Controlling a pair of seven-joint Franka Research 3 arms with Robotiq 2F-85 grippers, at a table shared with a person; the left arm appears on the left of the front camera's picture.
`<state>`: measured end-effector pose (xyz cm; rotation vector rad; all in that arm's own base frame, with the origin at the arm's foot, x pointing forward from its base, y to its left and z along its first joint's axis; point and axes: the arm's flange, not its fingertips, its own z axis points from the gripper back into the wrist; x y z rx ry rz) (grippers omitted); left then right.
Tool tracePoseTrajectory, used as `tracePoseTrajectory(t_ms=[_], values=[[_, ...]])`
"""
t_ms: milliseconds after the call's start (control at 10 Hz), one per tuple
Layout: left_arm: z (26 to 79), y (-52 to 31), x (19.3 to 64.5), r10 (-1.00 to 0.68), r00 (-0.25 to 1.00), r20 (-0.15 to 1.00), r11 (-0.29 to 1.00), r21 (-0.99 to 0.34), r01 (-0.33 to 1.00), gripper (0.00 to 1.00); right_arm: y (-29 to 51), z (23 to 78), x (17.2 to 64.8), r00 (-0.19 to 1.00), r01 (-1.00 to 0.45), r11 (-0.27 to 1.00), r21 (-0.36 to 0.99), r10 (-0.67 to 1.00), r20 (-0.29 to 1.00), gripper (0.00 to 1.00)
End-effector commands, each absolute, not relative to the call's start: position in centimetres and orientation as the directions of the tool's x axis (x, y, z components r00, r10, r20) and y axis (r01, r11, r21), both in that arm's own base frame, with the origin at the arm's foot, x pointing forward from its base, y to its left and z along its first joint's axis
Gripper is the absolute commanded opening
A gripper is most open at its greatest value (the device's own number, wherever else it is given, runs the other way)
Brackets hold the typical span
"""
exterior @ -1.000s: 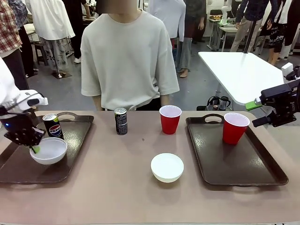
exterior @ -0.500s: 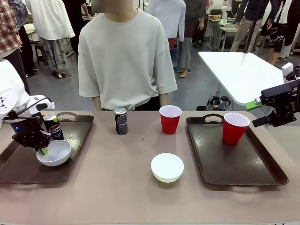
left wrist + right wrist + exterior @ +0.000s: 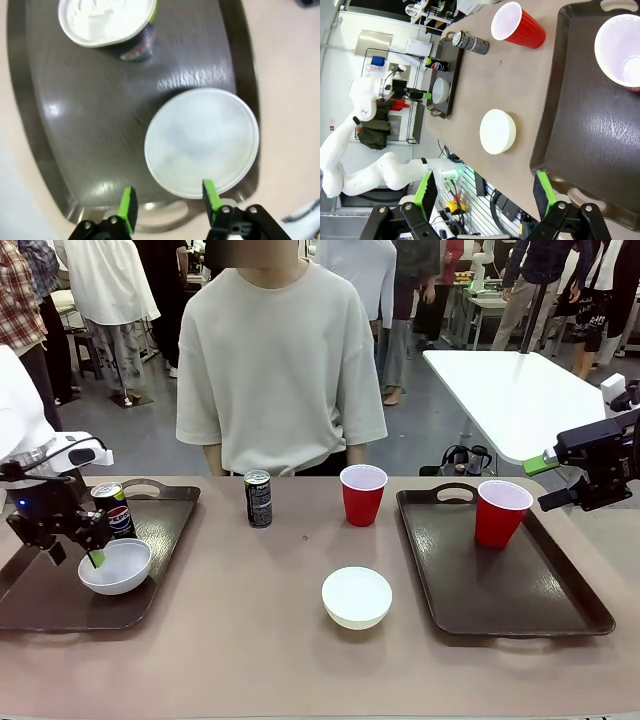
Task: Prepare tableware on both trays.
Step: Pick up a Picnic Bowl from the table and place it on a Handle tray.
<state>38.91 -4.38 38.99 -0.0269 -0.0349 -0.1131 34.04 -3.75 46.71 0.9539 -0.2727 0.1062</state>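
your left pincer (image 3: 75,555) hangs just over the near-left rim of the left bowl (image 3: 115,565), jaws apart and clamped on nothing. in the left wrist view one pad sits at the bowl's edge and the other over bare tray, so the rim lies between them; you cannot tell whether a pad touches it. that bowl rests upright on the left tray (image 3: 40,605), near its right rim, with the left can (image 3: 112,510) standing just behind it. this tray seems to lack only a cup. your right pincer (image 3: 485,185) is wide apart and empty, held off the far right edge of the right tray (image 3: 480,590), which carries only the right cup (image 3: 502,513), upright at its far end. three pieces wait on the bare tabletop (image 3: 250,640) between the trays: the loose bowl (image 3: 357,596), nearest your side and closer to the right tray, the loose cup (image 3: 362,495) behind it, and the loose can (image 3: 258,499) to the left of that cup, in front of the person (image 3: 280,360). the bowl lies to the left of your right pincer, and the right arm looks the nearer one for it. it is round, shallow, plain white and mouth up, with no long axis, so any rim approach should serve. the can and cup stand upright, with their long axes vertical. the can is slim and dark, and the cup is red with a white inside.
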Motion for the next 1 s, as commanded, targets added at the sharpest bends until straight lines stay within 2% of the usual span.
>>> tracePoseTrajectory(t_ms=[0, 200, 400, 600, 800, 900], values=[[41.5, -4.5, 36.1, -0.16, 0.987, 0.021, 0.986, -0.053, 0.161, 0.72, -3.6, 46.7, 34.3, 0.959, -0.211, 0.555, 0.805, -0.042, 0.28, 1.0], [44.4, -5.0, 34.7, -0.286, 0.958, -0.03, 0.937, -0.219, 0.273, 0.92, -3.6, 46.7, 34.3, 0.959, -0.211, 0.555, 0.805, -0.042, 0.28, 1.0], [46.5, -4.3, 34.6, -0.353, 0.934, 0.053, 0.822, -0.459, 0.337, 0.92, -3.6, 46.7, 34.3, 0.959, -0.211, 0.555, 0.805, -0.042, 0.28, 1.0], [46.9, -1.7, 34.4, -0.298, 0.942, 0.155, 0.645, -0.695, 0.319, 0.92, -3.6, 46.7, 34.3, 0.959, -0.211, 0.555, 0.805, -0.042, 0.28, 1.0], [47.0, 1.4, 33.3, -0.116, 0.964, 0.239, 0.489, -0.831, 0.265, 0.92, -3.6, 46.7, 34.3, 0.959, -0.211, 0.555, 0.805, -0.042, 0.28, 1.0], [46.8, 2.9, 32.8, -0.017, 0.971, 0.238, 0.44, -0.871, 0.221, 0.92, -3.6, 46.7, 34.3, 0.959, -0.211, 0.555, 0.805, -0.042, 0.28, 1.0]])
